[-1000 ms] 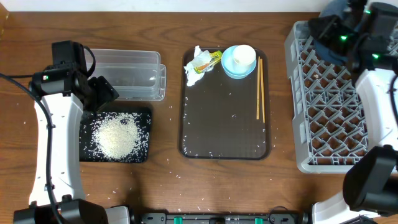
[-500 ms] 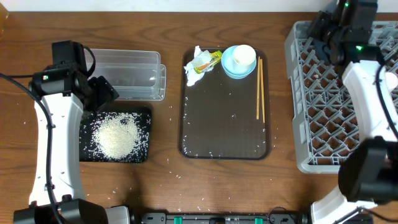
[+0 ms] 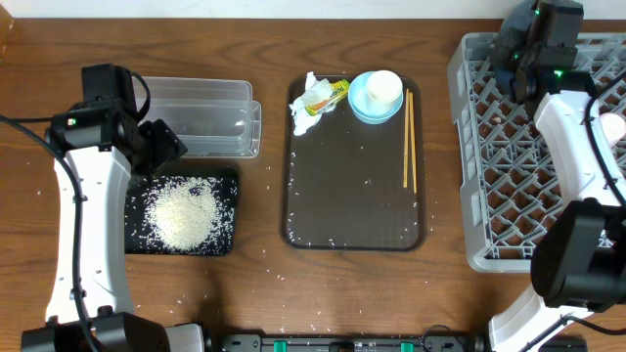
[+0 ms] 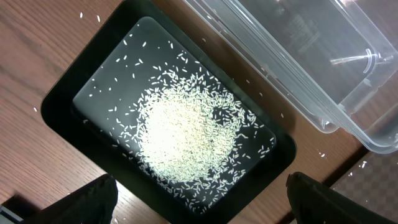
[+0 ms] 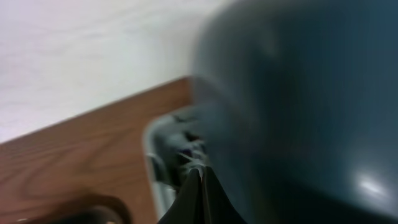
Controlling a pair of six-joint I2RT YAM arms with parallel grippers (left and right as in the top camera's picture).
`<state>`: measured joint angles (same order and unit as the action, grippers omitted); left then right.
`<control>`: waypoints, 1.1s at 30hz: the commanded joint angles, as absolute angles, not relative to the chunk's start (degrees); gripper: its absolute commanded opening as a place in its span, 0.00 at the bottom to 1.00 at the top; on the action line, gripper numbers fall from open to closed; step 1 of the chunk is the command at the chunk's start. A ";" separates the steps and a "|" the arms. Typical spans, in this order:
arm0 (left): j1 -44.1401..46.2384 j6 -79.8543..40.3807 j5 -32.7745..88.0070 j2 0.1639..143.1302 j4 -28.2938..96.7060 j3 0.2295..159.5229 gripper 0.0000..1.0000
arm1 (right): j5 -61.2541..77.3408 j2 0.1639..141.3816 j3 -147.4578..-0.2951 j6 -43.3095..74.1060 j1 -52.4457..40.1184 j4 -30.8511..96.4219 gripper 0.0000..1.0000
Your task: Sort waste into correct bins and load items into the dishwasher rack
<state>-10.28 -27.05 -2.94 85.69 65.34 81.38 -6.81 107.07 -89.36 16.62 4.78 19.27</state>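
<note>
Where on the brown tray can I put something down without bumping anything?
The brown tray is bare across its lower half, left of the chopsticks, save stray grains. Its top edge is crowded: tissue, wrapper, light-blue bowl holding the white cup.

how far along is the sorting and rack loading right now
Done: most rice sits heaped in the black tray. In hand: the right jaws are shut beside the dark-blue bowl at the rack's far corner; the left jaws hang open above the rice. Left: tissue, wrapper, light-blue bowl, white cup and chopsticks lie on the brown tray, and stray grains dot the table.
</note>
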 commanded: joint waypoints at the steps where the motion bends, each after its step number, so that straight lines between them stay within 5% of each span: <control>1: -10.37 -27.33 -2.98 84.86 65.34 81.23 0.90 | -12.88 105.62 -90.32 15.57 6.57 20.53 0.01; 20: -10.37 -27.33 -2.98 84.86 65.34 81.23 0.90 | -9.61 97.17 -90.35 17.72 9.26 22.33 0.02; 30: -10.37 -27.33 -2.98 84.86 65.34 81.23 0.90 | -1.41 93.65 -90.32 18.44 9.23 25.65 0.10; 33: -10.37 -27.33 -2.98 84.86 65.34 81.23 0.90 | 6.26 93.62 -90.32 18.39 9.06 28.53 0.24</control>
